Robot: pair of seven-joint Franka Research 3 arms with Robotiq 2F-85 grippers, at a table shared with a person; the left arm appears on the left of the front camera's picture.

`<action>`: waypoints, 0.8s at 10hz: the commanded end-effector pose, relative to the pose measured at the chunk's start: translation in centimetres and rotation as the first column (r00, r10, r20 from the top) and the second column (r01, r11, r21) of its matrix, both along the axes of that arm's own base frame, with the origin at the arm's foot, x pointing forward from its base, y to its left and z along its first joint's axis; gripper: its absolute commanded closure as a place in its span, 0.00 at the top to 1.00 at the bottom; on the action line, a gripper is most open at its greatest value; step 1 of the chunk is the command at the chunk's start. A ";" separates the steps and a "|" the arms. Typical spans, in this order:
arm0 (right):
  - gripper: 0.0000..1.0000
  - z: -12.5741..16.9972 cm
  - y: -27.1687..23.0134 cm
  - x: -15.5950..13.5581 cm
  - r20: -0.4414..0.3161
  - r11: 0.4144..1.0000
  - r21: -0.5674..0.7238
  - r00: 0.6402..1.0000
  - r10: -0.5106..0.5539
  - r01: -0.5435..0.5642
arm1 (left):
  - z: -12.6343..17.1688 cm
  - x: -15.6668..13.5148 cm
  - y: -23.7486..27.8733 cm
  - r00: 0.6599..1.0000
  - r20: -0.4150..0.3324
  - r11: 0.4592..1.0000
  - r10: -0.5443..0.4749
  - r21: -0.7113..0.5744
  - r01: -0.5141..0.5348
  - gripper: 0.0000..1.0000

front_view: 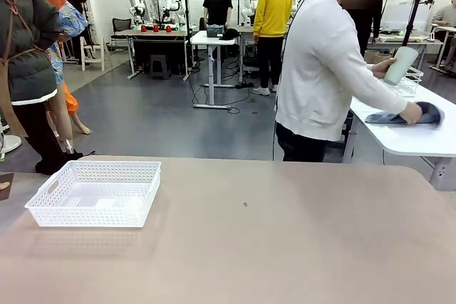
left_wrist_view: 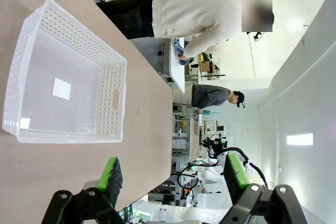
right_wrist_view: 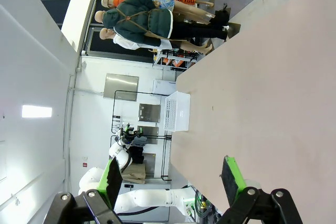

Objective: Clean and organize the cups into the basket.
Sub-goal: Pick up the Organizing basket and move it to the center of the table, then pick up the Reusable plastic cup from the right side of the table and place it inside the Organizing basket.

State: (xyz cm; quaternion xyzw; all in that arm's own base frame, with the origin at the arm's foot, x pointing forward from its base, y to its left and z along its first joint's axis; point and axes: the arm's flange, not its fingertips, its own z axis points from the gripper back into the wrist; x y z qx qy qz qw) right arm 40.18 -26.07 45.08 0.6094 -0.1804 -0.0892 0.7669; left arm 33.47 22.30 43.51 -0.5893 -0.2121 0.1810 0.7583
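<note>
Front view first: the white lattice basket (front_view: 85, 216) sits on the left part of the tan table (front_view: 285, 247), upright and well back from the near edge. Over at the far side the person (front_view: 324, 69) in the white top is turned toward a white side table (front_view: 420, 140) on the right. One hand (front_view: 382, 69) holds a pale mint cup (front_view: 400, 66) up in the air, and the other hand (front_view: 411, 113) presses on a blue-grey cloth (front_view: 388, 117) lying on that side table. So the cup is well apart from the basket. Now the left wrist view: the left gripper (left_wrist_view: 173, 177) hangs with its jaws spread wide, green pads (left_wrist_view: 110, 174) far apart and nothing between them. The basket (left_wrist_view: 113, 95) lies just ahead of it on the table, a small white label (left_wrist_view: 61, 88) on its floor. Across to the right wrist view: the right gripper (right_wrist_view: 172, 177) is also gaping wide over the bare tan tabletop (right_wrist_view: 262, 103), gripping nothing. The basket (right_wrist_view: 177, 111) shows small and distant at the table's other end.
</note>
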 end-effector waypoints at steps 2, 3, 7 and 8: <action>1.00 0.0 -0.1 0.0 0.002 1.000 0.006 1.000 0.006 -0.006 | 0.2 -0.1 0.1 1.000 0.010 1.000 0.000 -0.007 0.000 1.00; 1.00 0.0 -0.1 0.0 0.002 1.000 0.006 1.000 0.006 -0.006 | 0.2 -0.1 0.1 1.000 0.010 1.000 0.000 -0.007 0.000 1.00; 1.00 0.0 -0.1 0.0 0.002 1.000 0.006 1.000 0.006 -0.006 | 0.2 -0.1 0.1 1.000 0.010 1.000 0.000 -0.007 0.000 1.00; 1.00 0.0 -0.1 0.0 0.002 1.000 0.006 1.000 0.006 -0.006 | 0.2 -0.1 0.1 1.000 0.010 1.000 0.000 -0.007 0.000 1.00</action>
